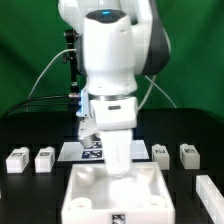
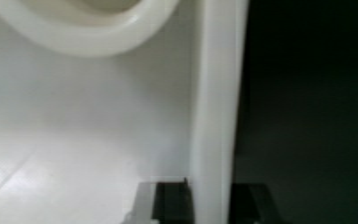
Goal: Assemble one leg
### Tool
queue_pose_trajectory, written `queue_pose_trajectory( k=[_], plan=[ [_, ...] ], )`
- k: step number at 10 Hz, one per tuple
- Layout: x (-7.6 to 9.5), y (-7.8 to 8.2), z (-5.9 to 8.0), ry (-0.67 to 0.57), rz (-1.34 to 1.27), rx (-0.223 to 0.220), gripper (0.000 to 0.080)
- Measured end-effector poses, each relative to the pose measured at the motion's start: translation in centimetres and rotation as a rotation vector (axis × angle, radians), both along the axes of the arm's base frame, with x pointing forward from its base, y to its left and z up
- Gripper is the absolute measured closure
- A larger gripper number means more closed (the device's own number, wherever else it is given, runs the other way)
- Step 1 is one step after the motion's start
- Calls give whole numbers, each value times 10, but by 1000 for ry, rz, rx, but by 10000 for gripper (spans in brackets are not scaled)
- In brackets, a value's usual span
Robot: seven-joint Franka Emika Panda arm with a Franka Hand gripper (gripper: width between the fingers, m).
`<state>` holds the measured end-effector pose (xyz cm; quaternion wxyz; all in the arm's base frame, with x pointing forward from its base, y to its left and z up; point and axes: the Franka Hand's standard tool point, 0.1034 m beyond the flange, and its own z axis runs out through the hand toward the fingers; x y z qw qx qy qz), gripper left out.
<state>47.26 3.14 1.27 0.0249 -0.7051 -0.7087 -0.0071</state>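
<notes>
White panel (image 2: 215, 100) wall, pincer (image 2: 211, 206) clamped on it

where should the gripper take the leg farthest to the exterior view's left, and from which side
Probably from straight above, pinching the leg across its middle: it lies low on the table with a blank end toward the camera, clear of the next leg. The gripper, shut on the panel, must let go first.
</notes>
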Motion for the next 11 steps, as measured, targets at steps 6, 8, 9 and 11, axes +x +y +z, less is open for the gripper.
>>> queue_pose_trajectory(
  k=[6, 8, 9, 11],
  plan=[
    [24, 42, -6, 26, -15, -6, 736],
    [24, 41, -6, 23, -13, -5, 736],
    [24, 41, -6, 23, -13, -5, 729],
    [24, 41, -6, 24, -14, -5, 554]
  ],
)
